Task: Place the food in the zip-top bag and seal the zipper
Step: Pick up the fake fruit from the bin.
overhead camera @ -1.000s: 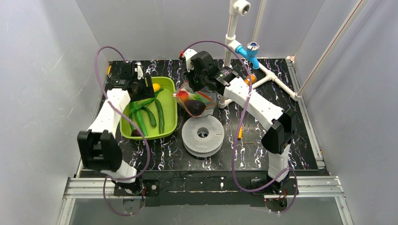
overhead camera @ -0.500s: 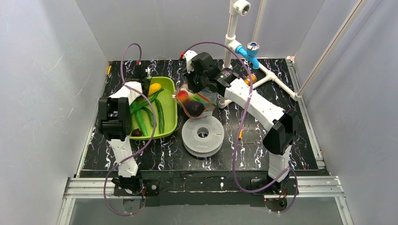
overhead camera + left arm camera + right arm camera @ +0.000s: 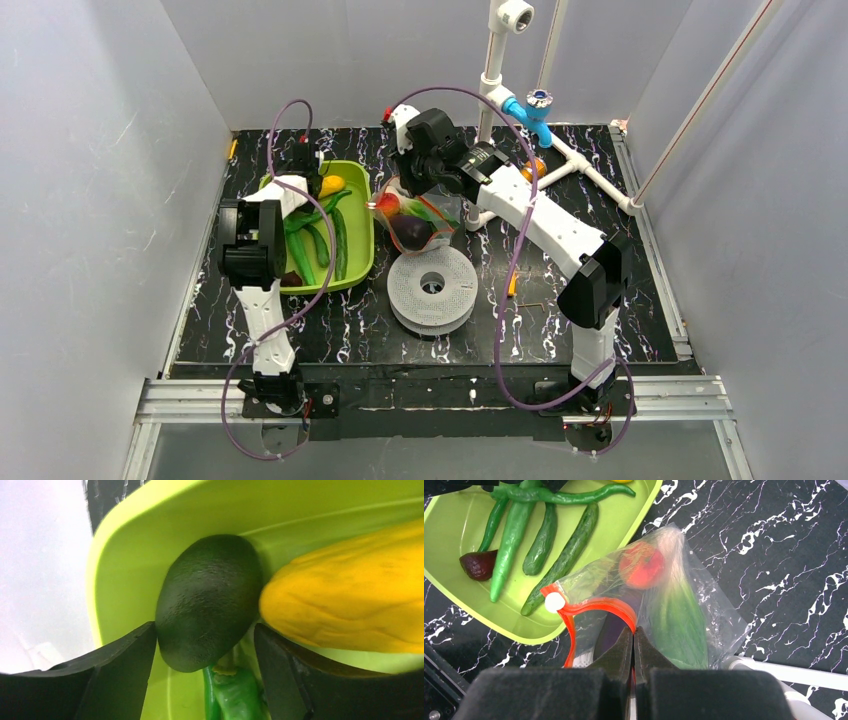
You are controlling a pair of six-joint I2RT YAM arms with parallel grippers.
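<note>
My left gripper [image 3: 312, 183] is open at the far end of the green tray [image 3: 355, 280]. In the left wrist view its fingers [image 3: 125, 670] stand on either side of a dark green oval piece [image 3: 210, 595], with the yellow piece [image 3: 350, 605] just to its right and a green pepper [image 3: 235, 695] under it. My right gripper [image 3: 633, 630] is shut on the orange-red zipper [image 3: 594, 605] and holds the zip-top bag [image 3: 684, 605] open. The bag holds an orange-red round fruit [image 3: 641, 565], a leafy stalk [image 3: 681, 625] and the purple eggplant [image 3: 611, 630].
Long green peppers and cucumbers [image 3: 564, 555] and a dark red piece [image 3: 478, 564] lie in the tray. A white perforated disc [image 3: 432, 288] sits in front of the bag. White pipes [image 3: 492, 70] with a blue valve [image 3: 530, 105] stand behind, and a small yellow-orange stick [image 3: 512, 284] lies to the right.
My left arm has folded up and its gripper has moved to the tray's far end, down by the yellow piece. The right gripper and the bag have hardly moved.
</note>
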